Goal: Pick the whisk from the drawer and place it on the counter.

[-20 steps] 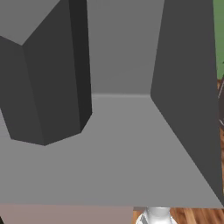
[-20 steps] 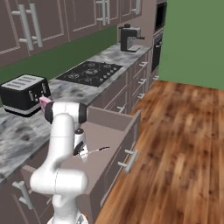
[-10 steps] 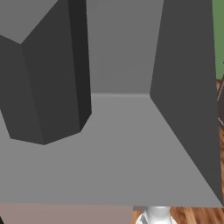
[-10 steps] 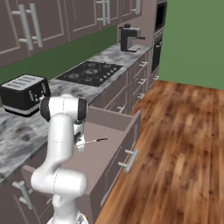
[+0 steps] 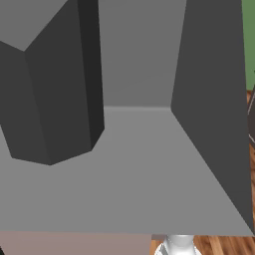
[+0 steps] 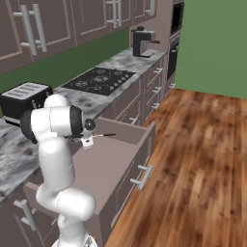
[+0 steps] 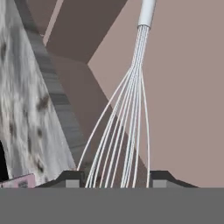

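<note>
The gripper (image 7: 115,179) is clamped on the whisk's (image 7: 131,109) wires, above the open drawer (image 6: 126,159) — near the counter (image 6: 14,149). Thin springy wires could slip out mid-swing, dropping it back.

The whisk (image 7: 131,109) shows thin glossy metal wires, beside the counter (image 7: 26,109) of mottled, smooth marbled stone.

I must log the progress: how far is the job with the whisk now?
Done: the drawer stands open and the whisk is lifted, its wires between the fingers. In hand: the gripper carries it above the drawer. Left: setting it down on the counter.
</note>
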Controlling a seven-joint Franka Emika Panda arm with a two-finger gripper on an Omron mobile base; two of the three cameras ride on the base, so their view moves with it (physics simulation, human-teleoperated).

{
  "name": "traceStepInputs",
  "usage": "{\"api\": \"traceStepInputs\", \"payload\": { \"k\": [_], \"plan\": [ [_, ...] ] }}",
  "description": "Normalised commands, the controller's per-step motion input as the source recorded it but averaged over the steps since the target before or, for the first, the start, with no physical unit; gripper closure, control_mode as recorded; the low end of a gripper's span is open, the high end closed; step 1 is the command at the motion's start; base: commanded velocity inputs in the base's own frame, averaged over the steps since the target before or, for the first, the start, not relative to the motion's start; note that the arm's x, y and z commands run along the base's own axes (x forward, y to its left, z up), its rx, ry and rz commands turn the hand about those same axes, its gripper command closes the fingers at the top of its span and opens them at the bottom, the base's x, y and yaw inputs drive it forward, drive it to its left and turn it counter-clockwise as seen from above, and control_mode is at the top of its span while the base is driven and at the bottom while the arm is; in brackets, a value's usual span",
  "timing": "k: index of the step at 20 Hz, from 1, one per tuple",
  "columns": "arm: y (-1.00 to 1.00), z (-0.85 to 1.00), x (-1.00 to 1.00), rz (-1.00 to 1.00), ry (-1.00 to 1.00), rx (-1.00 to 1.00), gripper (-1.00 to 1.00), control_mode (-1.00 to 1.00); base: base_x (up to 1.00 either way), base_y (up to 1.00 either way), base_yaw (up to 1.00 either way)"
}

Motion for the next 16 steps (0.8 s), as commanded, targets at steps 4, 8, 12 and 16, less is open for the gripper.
{"api": "traceStepInputs", "payload": {
  "k": [4,8,12,16],
  "plan": [
    [0.13,1.00,-0.28,0.09,-0.35,0.09,1.00,-1.00,0.00,0.00,0.00],
    [0.71,0.94,-0.31,0.14,-0.23,0.02,1.00,-1.00,0.00,0.00,0.00],
    [1.00,0.67,-0.37,0.14,-0.05,0.00,1.00,-1.00,0.00,0.00,0.00],
    [1.00,0.89,-0.12,0.17,0.10,0.00,1.00,-1.00,0.00,0.00,0.00]
  ]
}}
